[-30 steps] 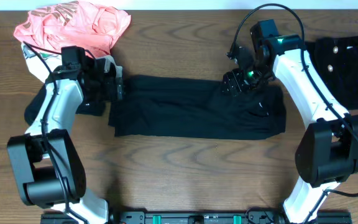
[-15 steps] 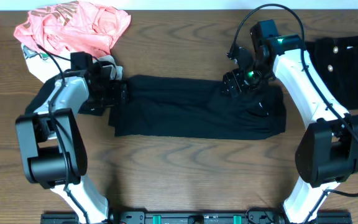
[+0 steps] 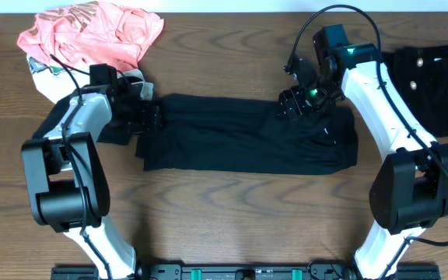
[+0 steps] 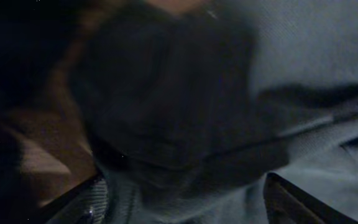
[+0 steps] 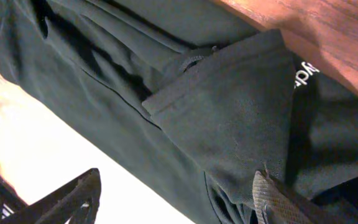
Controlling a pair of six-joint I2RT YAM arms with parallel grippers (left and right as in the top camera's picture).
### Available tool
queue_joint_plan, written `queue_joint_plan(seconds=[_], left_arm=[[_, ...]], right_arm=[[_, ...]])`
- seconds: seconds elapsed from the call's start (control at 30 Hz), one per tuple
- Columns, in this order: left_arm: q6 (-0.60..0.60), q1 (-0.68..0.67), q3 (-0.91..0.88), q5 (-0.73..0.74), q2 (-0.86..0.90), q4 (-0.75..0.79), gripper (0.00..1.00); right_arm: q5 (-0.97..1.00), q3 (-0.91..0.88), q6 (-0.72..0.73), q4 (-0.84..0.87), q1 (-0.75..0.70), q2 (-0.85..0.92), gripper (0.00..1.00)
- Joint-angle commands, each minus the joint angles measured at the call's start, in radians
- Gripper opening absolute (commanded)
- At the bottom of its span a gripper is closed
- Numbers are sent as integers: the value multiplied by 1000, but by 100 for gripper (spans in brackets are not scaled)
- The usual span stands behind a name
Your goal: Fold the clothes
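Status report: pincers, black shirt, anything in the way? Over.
Left pincer open at left end of black T-shirt. Right pincer open over its right part. Shirt lies as a long band. Nothing else on it.

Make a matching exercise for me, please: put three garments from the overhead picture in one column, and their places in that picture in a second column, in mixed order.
Things
1. long folded black fabric T-shirt
2. crumpled coral-pink fabric garment
3. black fabric garment with pale round buttons

Places in the overhead view
A. right edge
B. top left corner
C. centre

Pairs: 1-C; 2-B; 3-A
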Motion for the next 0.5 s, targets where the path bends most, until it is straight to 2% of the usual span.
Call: queue_joint_plan(seconds=[0.0, 0.27, 0.47], left_arm=[[19, -26, -47, 23, 86, -46, 79], [23, -26, -48, 53, 87, -57, 74], [22, -26, -48, 130, 87, -54, 64]], right_arm=[[-14, 19, -15, 1, 15, -21, 76], [-14, 19, -15, 0, 15, -21, 76], [-14, 19, -15, 1, 15, -21, 76]])
